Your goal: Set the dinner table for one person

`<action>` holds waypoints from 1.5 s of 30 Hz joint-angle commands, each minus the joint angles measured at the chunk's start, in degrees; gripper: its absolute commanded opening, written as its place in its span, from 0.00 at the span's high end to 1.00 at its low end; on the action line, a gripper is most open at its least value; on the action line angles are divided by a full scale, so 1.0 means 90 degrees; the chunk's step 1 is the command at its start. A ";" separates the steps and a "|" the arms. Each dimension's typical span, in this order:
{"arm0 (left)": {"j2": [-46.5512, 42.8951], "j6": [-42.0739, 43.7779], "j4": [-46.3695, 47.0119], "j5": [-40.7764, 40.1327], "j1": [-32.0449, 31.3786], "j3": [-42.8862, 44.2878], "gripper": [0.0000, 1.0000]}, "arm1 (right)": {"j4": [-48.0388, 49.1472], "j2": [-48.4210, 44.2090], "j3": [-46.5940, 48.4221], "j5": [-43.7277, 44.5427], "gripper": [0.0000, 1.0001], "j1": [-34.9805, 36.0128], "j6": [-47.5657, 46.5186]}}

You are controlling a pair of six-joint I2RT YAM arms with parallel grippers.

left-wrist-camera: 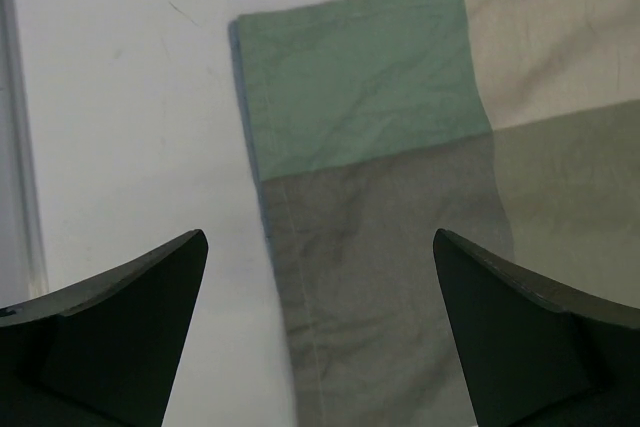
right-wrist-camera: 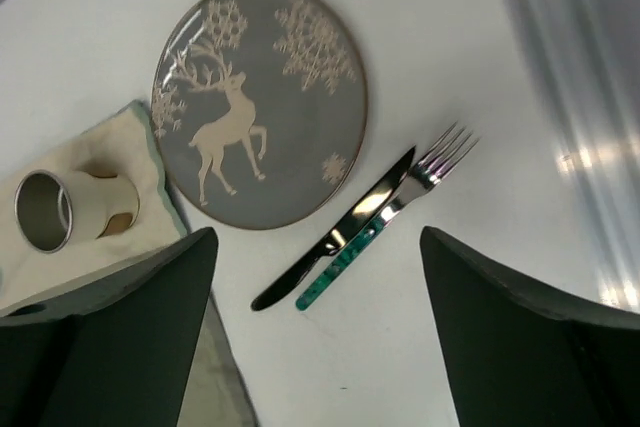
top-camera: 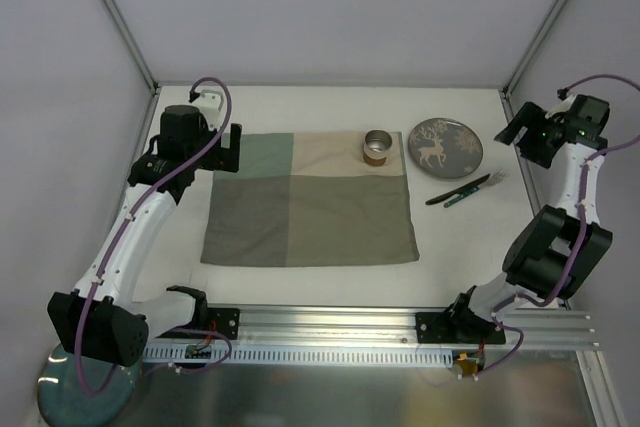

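The white dinner table point(top-camera: 300, 287) carries a green-and-beige patchwork mat point(top-camera: 310, 202). A metal-rimmed cup point(top-camera: 377, 146) stands on the mat's far right corner. A grey plate with a deer design point(top-camera: 446, 146) lies right of it, with a dark knife point(top-camera: 458, 190) and a green-handled fork point(top-camera: 477, 187) side by side nearer. In the right wrist view the plate point(right-wrist-camera: 260, 102), knife point(right-wrist-camera: 335, 232), fork point(right-wrist-camera: 385, 217) and cup point(right-wrist-camera: 70, 209) show below the open right gripper point(right-wrist-camera: 320, 317). My left gripper point(left-wrist-camera: 320, 327) is open above the mat's left edge point(left-wrist-camera: 380, 177).
Aluminium frame bars point(top-camera: 115, 12) rise at the back corners and a rail point(top-camera: 400, 332) runs along the near edge. White walls enclose the table. A teal round object point(top-camera: 85, 392) sits at the bottom left beside the left arm's base.
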 commanded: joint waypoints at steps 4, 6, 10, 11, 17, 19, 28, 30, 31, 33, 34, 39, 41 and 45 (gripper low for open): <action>-0.0850 -0.0478 0.0580 0.0916 0.0070 -0.0655 0.01 | 0.0529 -0.0017 -0.0678 -0.0480 0.20 0.0151 0.0223; -0.1026 -0.0458 0.0629 0.0946 0.0070 -0.0714 0.01 | 0.0528 -0.0143 -0.0814 -0.0092 0.26 0.0278 -0.0013; -0.1300 -0.0215 0.0649 0.1228 0.0070 -0.0753 0.01 | 0.0751 -0.0252 -0.1116 0.0263 0.26 0.0376 -0.0200; -0.1291 -0.0253 0.0658 0.1268 0.0070 -0.0743 0.01 | 0.0888 -0.0232 -0.1224 0.0196 0.25 0.0376 -0.0170; -0.0715 -0.0126 0.0678 0.1366 0.0080 -0.0558 0.01 | 0.1359 0.1084 -0.1060 -0.1111 0.48 0.0357 -0.0014; -0.0540 0.0019 0.0678 0.1385 0.0080 -0.0461 0.01 | 0.1019 0.1553 -0.0554 -0.1348 0.28 0.0376 -0.0101; -0.0012 0.0245 0.0668 0.1542 0.0100 -0.0323 0.01 | 0.1573 0.2073 -0.0551 -0.1173 0.13 0.0473 -0.0745; 0.0037 0.0284 0.0678 0.1600 0.0100 -0.0304 0.01 | 0.1651 0.2082 -0.0512 -0.1114 0.12 0.0512 -0.0805; 0.0057 0.0294 0.0678 0.1591 0.0109 -0.0284 0.01 | 0.1680 0.2102 -0.0483 -0.1085 0.12 0.0522 -0.0853; 0.0067 0.0313 0.0668 0.1581 0.0109 -0.0274 0.01 | 0.1719 0.2131 -0.0405 -0.1075 0.12 0.0532 -0.0921; 0.0077 0.0323 0.0668 0.1581 0.0119 -0.0284 0.01 | 0.1739 0.2170 -0.0375 -0.1007 0.12 0.0523 -0.0941; 0.0077 0.0333 0.0659 0.1649 0.0158 -0.0421 0.01 | 0.1797 0.2541 -0.0180 -0.1735 0.11 0.0347 -0.0504; 0.0077 0.0333 0.0659 0.1649 0.0187 -0.0440 0.01 | 0.1962 0.2707 -0.0150 -0.1923 0.11 0.0298 -0.0259; 0.0067 0.0343 0.0629 0.1708 0.0294 -0.0440 0.01 | 0.2451 0.2688 -0.0326 -0.1925 0.11 0.0113 0.0239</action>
